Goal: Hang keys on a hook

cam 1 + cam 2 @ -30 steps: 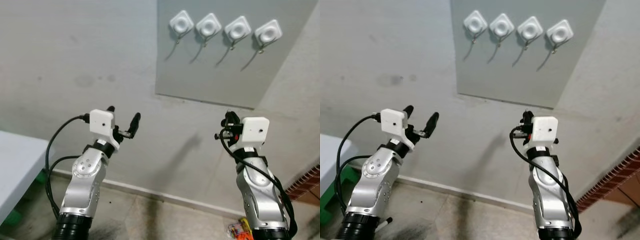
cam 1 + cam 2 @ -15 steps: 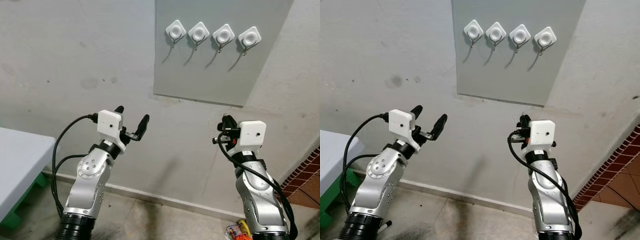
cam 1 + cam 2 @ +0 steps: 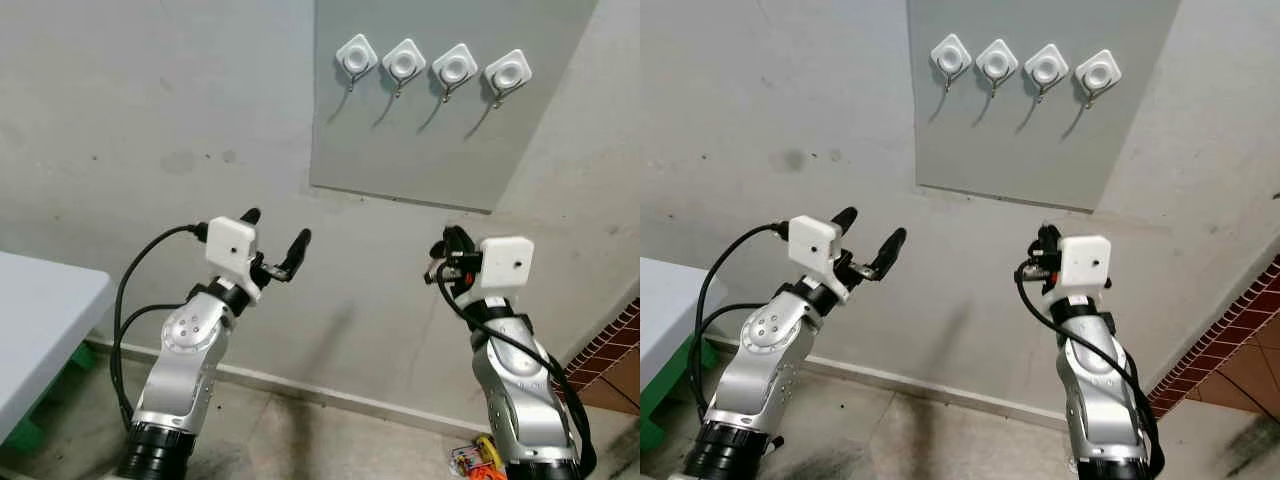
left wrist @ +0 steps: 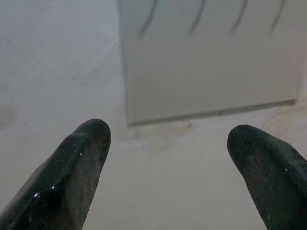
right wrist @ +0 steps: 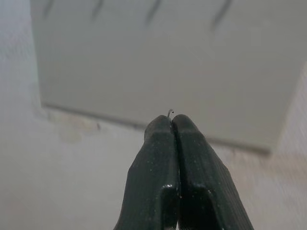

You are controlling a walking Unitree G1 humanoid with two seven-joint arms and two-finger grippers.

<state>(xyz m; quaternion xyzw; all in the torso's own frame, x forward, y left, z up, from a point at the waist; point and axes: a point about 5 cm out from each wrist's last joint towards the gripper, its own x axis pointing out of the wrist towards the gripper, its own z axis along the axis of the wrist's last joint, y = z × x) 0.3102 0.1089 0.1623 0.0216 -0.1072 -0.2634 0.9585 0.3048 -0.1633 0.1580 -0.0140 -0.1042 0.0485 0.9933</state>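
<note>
Nearest to the camera, the two silver arms rose from the bottom of the head views, both pointing toward the wall. The left gripper (image 3: pixel 275 243) was held up in front of the bare wall, below and to the left of the grey panel (image 3: pixel 420 150). Its fingers (image 4: pixel 79 167) stood wide apart, with nothing between them.

The right gripper (image 5: pixel 171 120) was raised at about the same height, below the right part of the panel. Its two fingers were pressed together along their whole length. At their tips a very thin piece of wire (image 5: pixel 170 112) stuck out a little; it was too small to tell whether it belonged to the keys. No more of the keys could be made out.

At the left edge stood the corner of a white table (image 3: pixel 40 320), with something green (image 3: pixel 25 432) on the floor beneath it. Near the base of the right arm, a small yellow and red object (image 3: pixel 472 458) lay on the floor, and a strip of red bricks (image 3: pixel 610 360) showed at the right edge.

Farther away, on the wall (image 3: pixel 150 120), the panel carried four white hooks (image 3: pixel 431 65) in a row near its top. All four hooks hung empty, well above both grippers.
</note>
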